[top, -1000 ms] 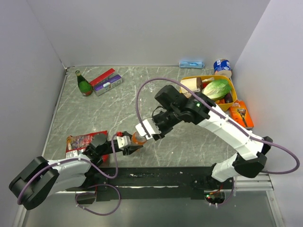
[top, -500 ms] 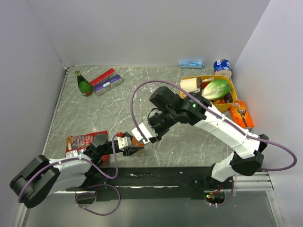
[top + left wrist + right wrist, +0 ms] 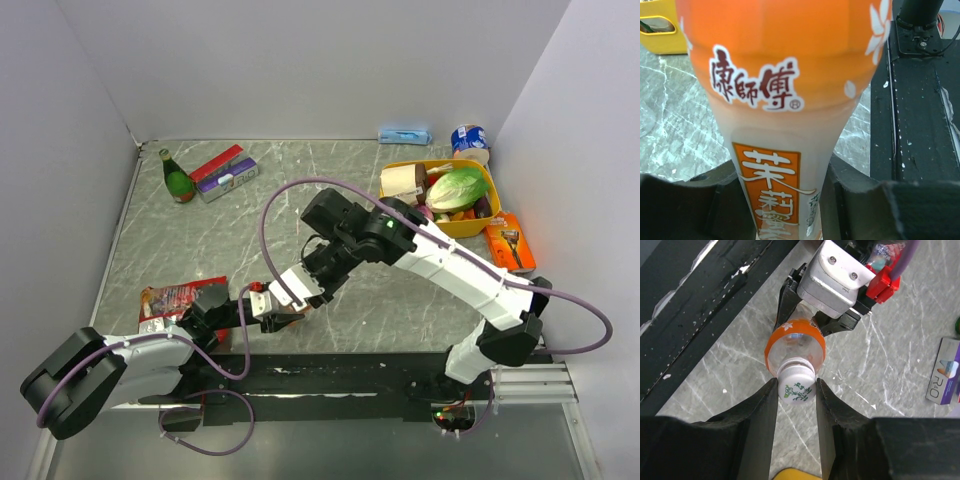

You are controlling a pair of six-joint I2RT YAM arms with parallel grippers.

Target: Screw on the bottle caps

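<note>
The bottle [image 3: 780,100] is clear plastic with an orange label. My left gripper [image 3: 777,210] is shut on its lower body, low over the table's front left [image 3: 268,308]. In the right wrist view the bottle [image 3: 795,342] points its neck at the camera, with the whitish cap [image 3: 796,383] sitting on it. My right gripper [image 3: 796,386] is shut on this cap, a finger touching each side. In the top view my right gripper [image 3: 292,290] covers the bottle's top.
A dark green glass bottle [image 3: 178,177] and flat boxes [image 3: 225,172] lie at the far left. A yellow basket [image 3: 478,222] holding a lettuce, a can [image 3: 468,138] and an orange pack [image 3: 508,242] are at the right. A snack packet [image 3: 175,298] lies beside my left arm. A black rail [image 3: 330,375] runs along the front.
My right arm has moved left and toward the front, keeping its gripper on the bottle's top. The left arm and the bottle have stayed in place.
</note>
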